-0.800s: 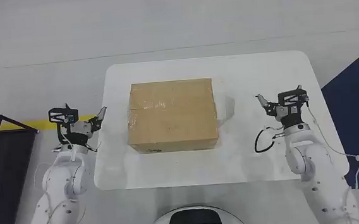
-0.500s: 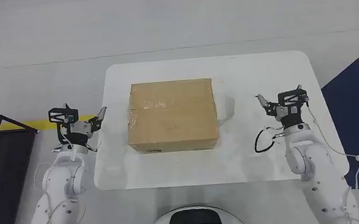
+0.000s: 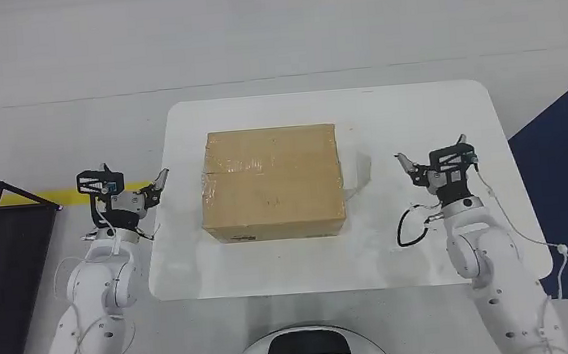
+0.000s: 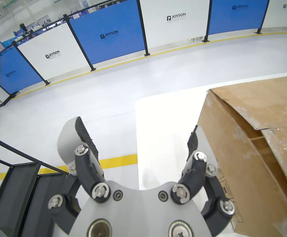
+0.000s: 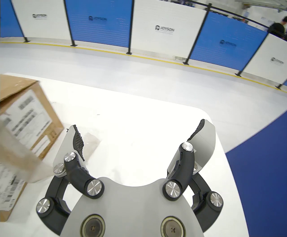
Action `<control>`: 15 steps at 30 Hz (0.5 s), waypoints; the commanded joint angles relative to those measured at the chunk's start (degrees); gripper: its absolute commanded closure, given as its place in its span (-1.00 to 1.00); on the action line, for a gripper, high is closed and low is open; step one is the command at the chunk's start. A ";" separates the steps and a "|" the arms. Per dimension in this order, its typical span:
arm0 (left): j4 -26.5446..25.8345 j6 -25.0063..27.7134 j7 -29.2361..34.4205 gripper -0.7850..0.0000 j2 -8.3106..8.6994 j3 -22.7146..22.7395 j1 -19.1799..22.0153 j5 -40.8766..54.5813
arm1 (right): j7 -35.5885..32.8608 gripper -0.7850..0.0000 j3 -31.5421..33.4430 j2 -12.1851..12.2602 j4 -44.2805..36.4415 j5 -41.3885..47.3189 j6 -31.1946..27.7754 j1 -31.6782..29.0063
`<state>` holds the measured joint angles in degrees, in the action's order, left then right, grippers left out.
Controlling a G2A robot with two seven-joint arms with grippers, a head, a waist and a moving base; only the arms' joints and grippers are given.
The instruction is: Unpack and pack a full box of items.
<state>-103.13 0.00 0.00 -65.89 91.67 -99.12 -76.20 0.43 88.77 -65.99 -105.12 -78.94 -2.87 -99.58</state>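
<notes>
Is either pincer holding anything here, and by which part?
Nothing is held. The left pincer and the right pincer both stand open and empty, one on each side of the brown cardboard box, apart from it.

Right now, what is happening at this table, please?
Nothing is held yet. A box sits on the left half of the table, its flaps down. The left gripper and the right gripper are open, one on each side of the box, and neither touches it. Unpacking has not begun.

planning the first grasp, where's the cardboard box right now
In the top view the cardboard box sits on the white table between the left gripper and right gripper.
</notes>
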 commanded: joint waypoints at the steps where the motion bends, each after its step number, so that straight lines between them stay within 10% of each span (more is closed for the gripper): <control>1: 0.00 0.00 0.00 -1.00 0.00 0.00 0.00 0.00 | -0.70 -1.00 -2.02 -0.11 -0.99 -1.76 -0.74 0.16; 15: 0.00 0.00 0.00 -1.00 0.00 0.00 0.00 0.00 | -1.15 -1.00 -4.65 -0.22 -2.13 -0.74 -5.60 0.71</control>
<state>-103.13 0.00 0.00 -65.89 91.67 -99.12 -76.20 -1.25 84.34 -66.20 -107.19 -80.43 -7.27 -98.89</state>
